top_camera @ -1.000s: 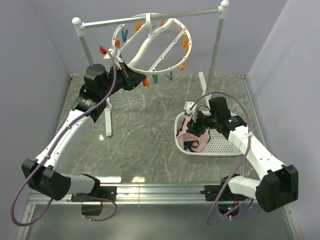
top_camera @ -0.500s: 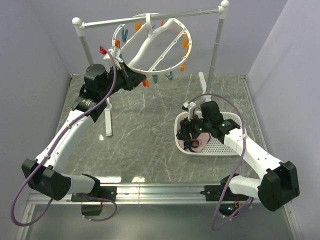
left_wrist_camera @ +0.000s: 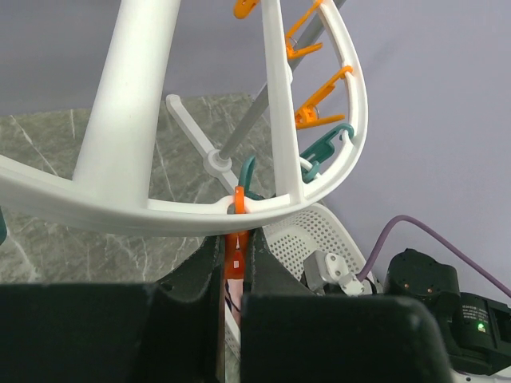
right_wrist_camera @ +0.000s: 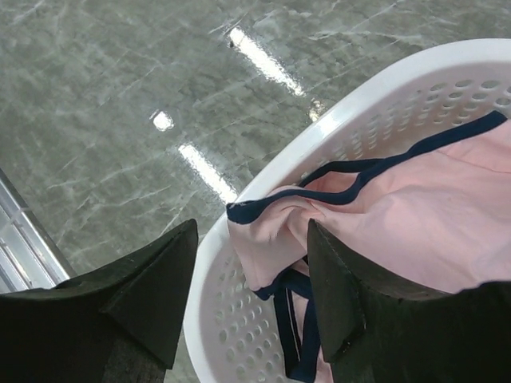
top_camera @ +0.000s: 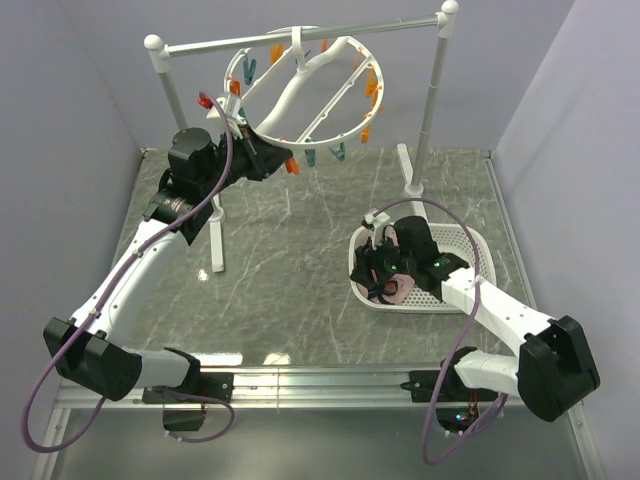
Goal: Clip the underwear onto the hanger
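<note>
The underwear (right_wrist_camera: 399, 215) is down in the white basket (right_wrist_camera: 231, 327) on the right of the table (top_camera: 290, 260). It's a pink bundle with navy edging, one corner riding up against the basket's near rim. It isn't gripped or lifted.

The right jaws hang right over that corner, standing well apart with nothing between them. One finger sits outside the rim over the table, the other above the pink fabric, so they straddle the basket wall.

Across the table, the hanger (top_camera: 285, 100) hangs by its hook from the rail stand (top_camera: 300, 35), tilted, with clips dangling round the ring. The left jaws are squeezed tight on an orange clip (left_wrist_camera: 236, 263) at the ring's lower edge. That looks like pinching it ready to receive cloth, though whether its mouth is actually gaping can't be seen.

So this reads as the pickup step, early in the job. The next move calls for shifting the right jaws inward so both fingers clear the rim. Then they drop and close on the fabric edge alone, taking cloth and not plastic. After that comes the lift and carry up to the waiting clip.

No brand, label or lettering can be read anywhere.
</note>
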